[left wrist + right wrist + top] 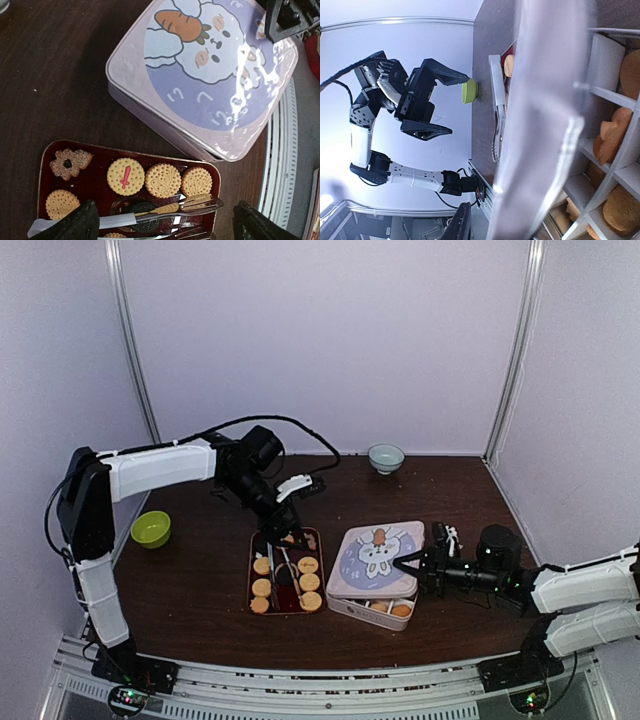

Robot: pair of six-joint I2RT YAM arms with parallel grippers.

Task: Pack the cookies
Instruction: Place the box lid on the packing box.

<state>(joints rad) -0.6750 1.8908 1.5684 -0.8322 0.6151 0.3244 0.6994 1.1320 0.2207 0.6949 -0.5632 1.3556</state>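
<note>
Two black fingers of the left jaws sit in the bottom corners of the left wrist view. They are spread wide above a dark red rectangular tray. A pair of metal tongs lies in the tray under the gap between them; whether either finger touches the tongs cannot be told.

The cookies in this tray are mostly round and golden, and one of them carries a pink mark. A brown flower-shaped cookie sits in one corner, and a dark brown cookie lies partly under the tongs. From above, they run in two columns along the tray's long sides, with the tongs down the middle.

The tray rests on the dark brown wooden surface, just left of a pale lilac square tin. The tin's lid, printed with a white rabbit and an orange carrot, sits askew over the box and leaves the front edge uncovered. A few more golden cookies show there.

The right arm reaches in from the right. Its jaws stand narrow and pinch the right edge of the lid. In the right wrist view the lid is a blurred pale sheet close to the lens. Beyond it, white dividers split the tin into compartments holding golden cookies.

A lime-green bowl stands near the left edge, well apart from the tray. A pale blue-green bowl stands at the back.
</note>
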